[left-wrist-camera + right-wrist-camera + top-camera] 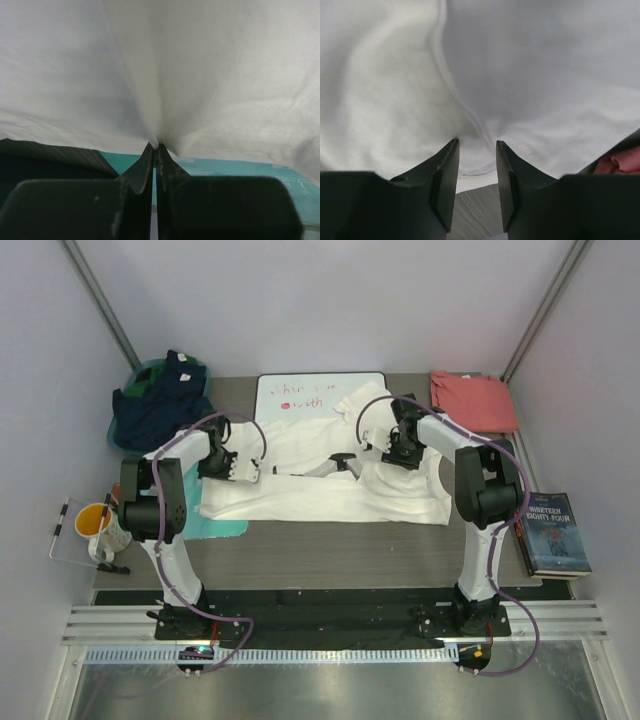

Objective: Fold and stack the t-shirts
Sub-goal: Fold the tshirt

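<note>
Near: dark wood-grain surface [330,550], bare strip in front of the arm bases.

Centre of surface: large cream-white soft cloth t-shirt [310,495], spread out, wrinkled, partly doubled over. Its left hem overlaps a flat teal plastic board [222,528]. Its far edge covers the bottom of a white rectangular whiteboard w/ red scribbles [300,390].

Left hand [154,146]: fingers fully closed, pinching a ridge of cream cloth on the shirt's left side. Cloth tents up from the pinch.

Right hand [476,144]: fingers partway apart, a seamed edge of the cream shirt lying in the gap. Not clamped, holds nothing as seen.

Far right: plain salmon-red t-shirt [472,400], flat and squared, looks folded. Well apart from the cream one, neither hand on it.

Handling (judged): cloth is light, limp, no stiffness. It will sag and drag, and keeps a crease only once laid flat. Not fragile or slippery, but it's easy to pinch the wrong no. of thin layers. Best hold pts: hem, seam edges or corners, both hands on approx. the same line so the fold lands square. Right hand needs to close on the seam first, since a one-sided lift would likely skew the shirt.
</note>
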### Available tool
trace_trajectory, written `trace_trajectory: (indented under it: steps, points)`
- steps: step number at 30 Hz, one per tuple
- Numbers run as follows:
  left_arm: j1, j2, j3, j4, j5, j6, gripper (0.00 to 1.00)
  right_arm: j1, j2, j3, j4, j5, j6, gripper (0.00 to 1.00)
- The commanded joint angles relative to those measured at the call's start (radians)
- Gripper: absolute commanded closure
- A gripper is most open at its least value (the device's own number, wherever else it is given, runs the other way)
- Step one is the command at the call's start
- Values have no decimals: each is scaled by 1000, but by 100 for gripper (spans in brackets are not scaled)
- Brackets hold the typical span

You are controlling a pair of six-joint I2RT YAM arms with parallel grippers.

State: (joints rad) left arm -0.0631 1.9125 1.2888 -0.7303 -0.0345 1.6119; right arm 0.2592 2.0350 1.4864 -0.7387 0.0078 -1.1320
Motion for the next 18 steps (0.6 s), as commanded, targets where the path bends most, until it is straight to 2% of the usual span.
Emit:
trace_trajectory:
  steps: [1,6,12,18]
  points:
    - [8,8,43,-38,-36,8,100,-21,-2,86,28,-15,0,60]
    - [9,14,49,-49,-31,2,100,-28,-10,106,36,-35,-6,60]
    - [2,28,61,-57,-36,-7,100,-35,66,101,117,53,1,62]
    - [0,45,90,-81,-56,-14,100,-52,139,107,160,70,23,65]
